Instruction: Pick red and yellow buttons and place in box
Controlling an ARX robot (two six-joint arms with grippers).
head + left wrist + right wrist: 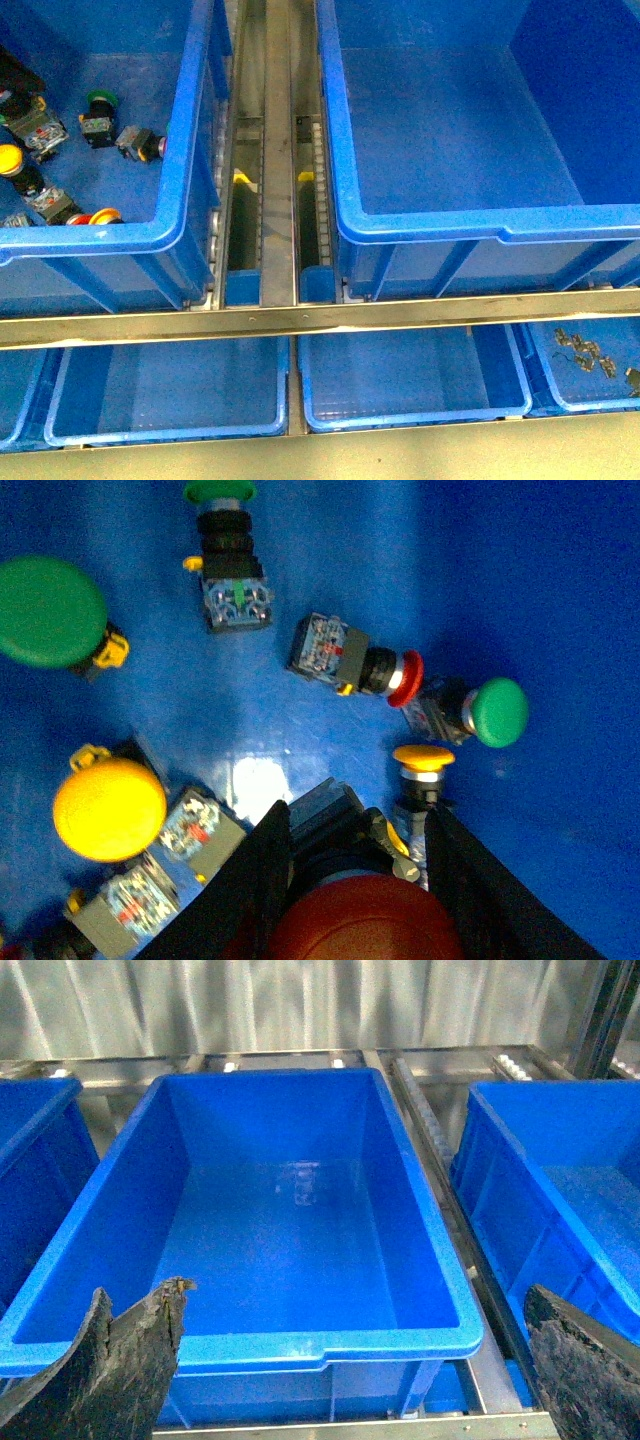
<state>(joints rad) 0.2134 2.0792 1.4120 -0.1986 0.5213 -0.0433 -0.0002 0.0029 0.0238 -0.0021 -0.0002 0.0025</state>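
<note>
My left gripper (355, 825) is shut on a red button (355, 920); the big red cap fills the space between the black fingers, just above the floor of the left crate (180, 200). Loose on that floor lie a yellow button (108, 808), a small red button (405, 678), a yellow-orange button (423, 757) and green ones (50, 612). The front view shows the pile at the crate's left, with a yellow cap (10, 158). The box (250, 1345) is empty, and my right gripper (350, 1360) hangs open in front of its near rim. The front view shows the box (480, 222) on the right.
A metal roller track (278, 150) runs between the two crates. A steel rail (300, 322) crosses in front, with shallow blue trays (170, 430) below it; one tray holds small metal parts (585, 355). Another blue crate (560, 1190) stands beside the box.
</note>
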